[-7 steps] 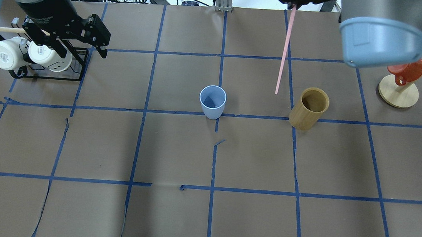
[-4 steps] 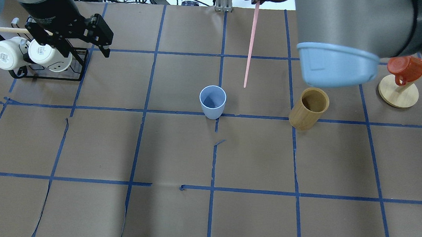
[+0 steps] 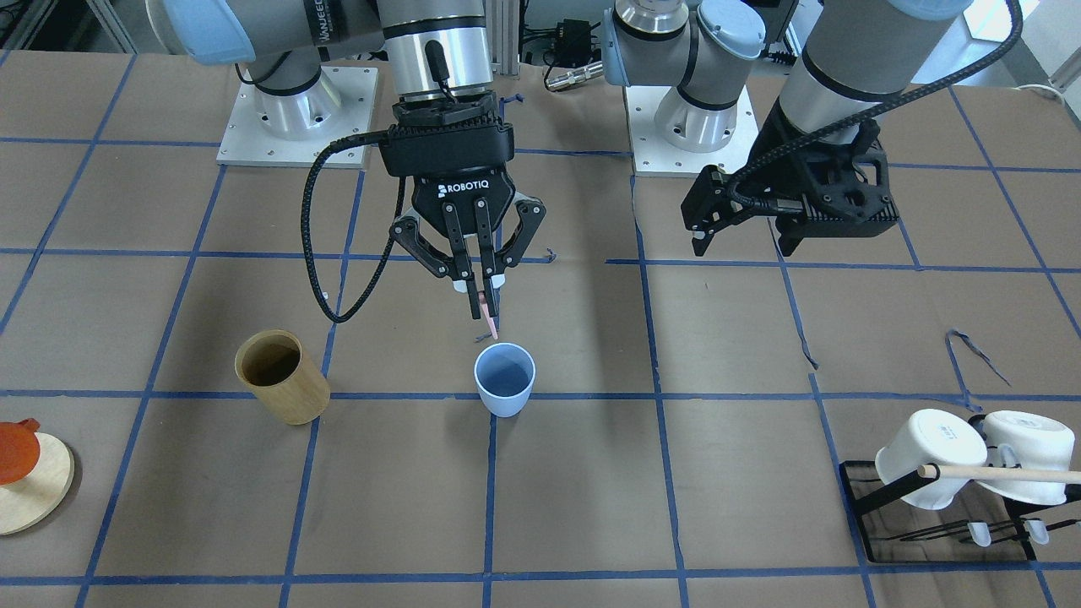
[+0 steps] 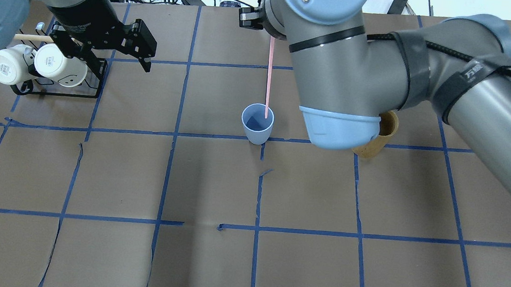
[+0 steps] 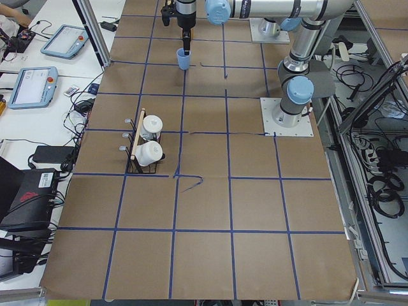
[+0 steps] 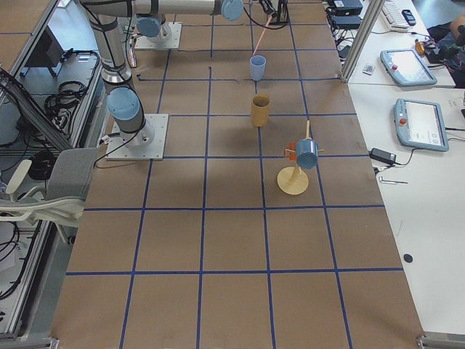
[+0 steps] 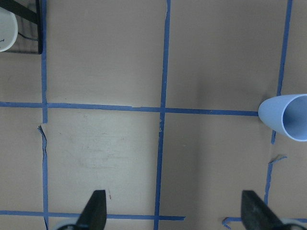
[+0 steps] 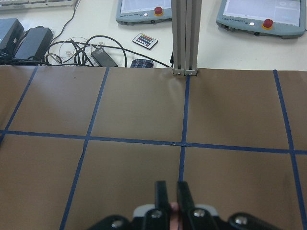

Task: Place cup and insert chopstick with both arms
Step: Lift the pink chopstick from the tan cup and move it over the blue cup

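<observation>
Cup (image 3: 504,377) is standing upright, light and, I'm judging, easy to tip if clipped on the rim; just above the cup's robot-side rim the chopstick (image 3: 488,321) is hanging tip-down, thin, stiff, probably slick; the right gripper (image 3: 479,291) is pinching its top end, fingers closed on it; well left of the cup, the left gripper (image 7: 175,218) is hovering, fingers spread, empty.

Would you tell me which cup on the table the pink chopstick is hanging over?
The small light-blue cup: the chopstick held by the right gripper points at its mouth, while the tan bamboo cup stands aside.
</observation>
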Controlling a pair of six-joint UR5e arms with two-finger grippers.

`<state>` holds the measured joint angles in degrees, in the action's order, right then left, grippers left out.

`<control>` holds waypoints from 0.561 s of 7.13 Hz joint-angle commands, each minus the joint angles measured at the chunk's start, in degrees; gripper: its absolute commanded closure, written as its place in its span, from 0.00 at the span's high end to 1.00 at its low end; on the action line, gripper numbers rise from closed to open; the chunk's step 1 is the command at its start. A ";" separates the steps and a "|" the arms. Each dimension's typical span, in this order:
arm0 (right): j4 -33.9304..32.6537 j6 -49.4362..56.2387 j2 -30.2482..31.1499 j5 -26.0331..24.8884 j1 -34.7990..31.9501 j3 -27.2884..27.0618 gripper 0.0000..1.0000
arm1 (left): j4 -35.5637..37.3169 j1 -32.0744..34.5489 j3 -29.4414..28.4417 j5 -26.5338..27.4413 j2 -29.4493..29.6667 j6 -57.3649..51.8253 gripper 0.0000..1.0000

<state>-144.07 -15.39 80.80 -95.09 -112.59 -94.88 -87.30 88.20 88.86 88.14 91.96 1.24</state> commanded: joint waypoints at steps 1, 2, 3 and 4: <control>-6.88 -0.17 -2.91 -0.19 -0.17 -0.48 0.00 | -0.24 -0.14 -0.35 0.10 -0.29 -0.18 1.00; -7.97 -0.08 -3.88 -0.19 -0.26 -0.57 0.00 | -0.32 -0.05 -0.36 0.45 -0.72 -0.18 1.00; -7.90 0.01 -3.98 -0.27 -0.26 -0.83 0.00 | -0.67 -0.05 -0.36 0.72 -1.77 -0.18 1.00; -7.98 -0.17 -3.98 -1.32 -0.26 -2.40 0.00 | -0.67 -0.22 0.43 2.72 -2.30 -0.27 1.00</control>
<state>-151.70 -15.46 77.04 -95.60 -112.84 -96.00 -87.85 88.10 88.71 89.22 90.44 1.04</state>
